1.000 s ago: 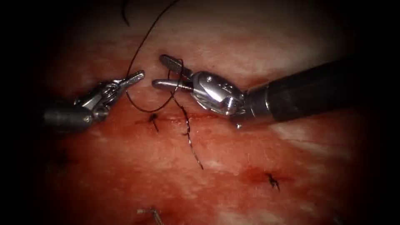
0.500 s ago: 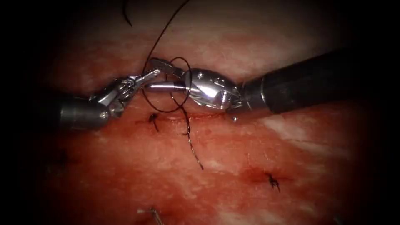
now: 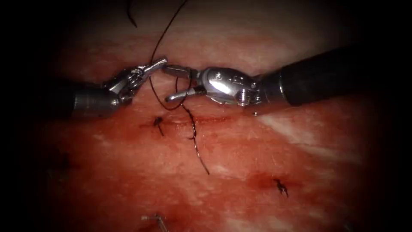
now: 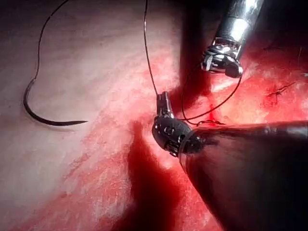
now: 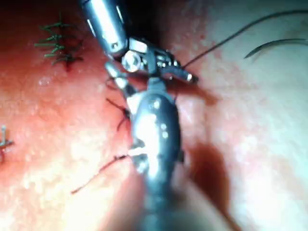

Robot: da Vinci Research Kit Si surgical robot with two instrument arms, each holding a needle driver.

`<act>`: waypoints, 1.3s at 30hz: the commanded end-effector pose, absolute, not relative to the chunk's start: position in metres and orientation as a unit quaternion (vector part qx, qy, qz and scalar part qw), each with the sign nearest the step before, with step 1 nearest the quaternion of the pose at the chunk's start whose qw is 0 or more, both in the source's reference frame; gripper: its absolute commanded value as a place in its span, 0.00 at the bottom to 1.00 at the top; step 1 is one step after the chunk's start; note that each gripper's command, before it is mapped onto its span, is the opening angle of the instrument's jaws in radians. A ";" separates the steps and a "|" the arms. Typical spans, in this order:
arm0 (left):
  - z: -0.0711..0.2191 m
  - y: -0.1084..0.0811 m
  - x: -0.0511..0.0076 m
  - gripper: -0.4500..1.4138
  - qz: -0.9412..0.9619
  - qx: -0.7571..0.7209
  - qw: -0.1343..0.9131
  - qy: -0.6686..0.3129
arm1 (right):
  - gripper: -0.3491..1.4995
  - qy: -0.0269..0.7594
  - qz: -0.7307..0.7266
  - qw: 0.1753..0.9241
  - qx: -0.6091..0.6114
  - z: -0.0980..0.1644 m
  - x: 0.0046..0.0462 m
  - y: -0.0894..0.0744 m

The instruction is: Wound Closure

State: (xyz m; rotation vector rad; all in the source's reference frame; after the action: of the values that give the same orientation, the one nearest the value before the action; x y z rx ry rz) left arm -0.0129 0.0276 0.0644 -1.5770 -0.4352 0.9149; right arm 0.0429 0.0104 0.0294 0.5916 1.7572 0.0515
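Dark curved needle (image 4: 43, 113) is lying free on pale tissue (image 4: 96, 62) in the left wrist view, arc opening upward, tip pointing toward the tools, not in the tissue. Left tool (image 3: 158, 64) fingers are clamping black thread (image 3: 161, 36), pointing right. Right tool (image 3: 171, 82) fingers are gaping open, holding nothing, thread looping across them above the red cut (image 3: 206, 121).
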 end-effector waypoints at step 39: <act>0.065 0.028 -0.0149 0.00 0.397 -0.674 0.592 -0.193 | 0.43 0.556 -0.382 0.645 0.360 0.027 0.0431 0.006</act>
State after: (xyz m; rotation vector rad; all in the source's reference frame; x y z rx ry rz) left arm -0.0143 0.0280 0.0648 -1.5702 -0.4494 0.9235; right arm 0.0427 0.0065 0.0266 0.8192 1.2584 -0.8791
